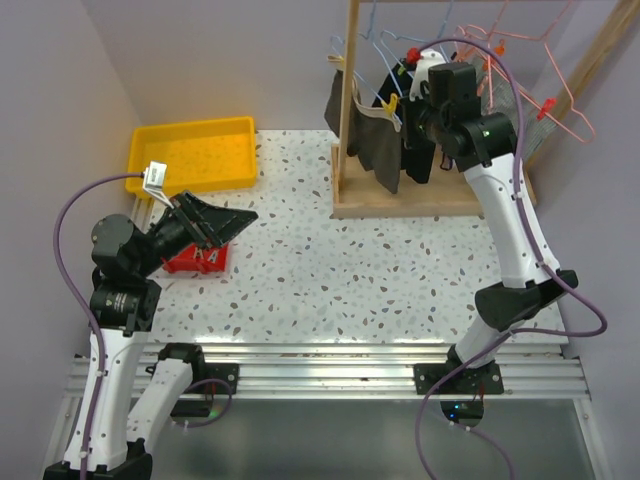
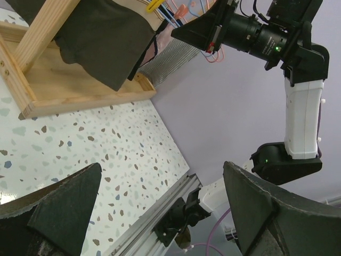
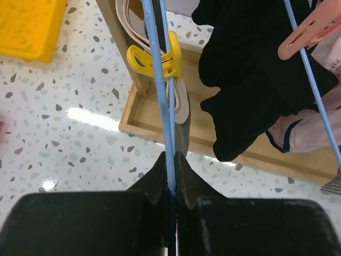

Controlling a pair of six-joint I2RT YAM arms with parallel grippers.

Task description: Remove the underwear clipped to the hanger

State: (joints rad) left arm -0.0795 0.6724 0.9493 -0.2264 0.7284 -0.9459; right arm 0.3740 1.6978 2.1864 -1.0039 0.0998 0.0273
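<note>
Right pincer point(image 3: 171, 158) pinches the blue hanger point(image 3: 160, 80) below the yellow clip point(image 3: 139, 60); tugging could drag the hanger, leaving the underwear point(image 1: 375, 150) clipped.

Findings, top view: the tray point(image 1: 196, 152) is sitting in the upper left of the frame, at the far edge of the surface point(image 1: 330, 280). A small box point(image 1: 188, 264) is lying below it in the frame, partly under the left fingers point(image 1: 215, 224). The rack point(image 1: 400, 208) is standing at upper centre-right, well apart from the tray. The underwear point(image 1: 374, 150) is hanging within the rack, above its base. The clip point(image 1: 391, 104) is sitting at its top edge, on the hanger point(image 3: 160, 80). The right fingers point(image 3: 157, 173) are sitting closed around that hanger wire, below the clip in the wrist frame.
</note>
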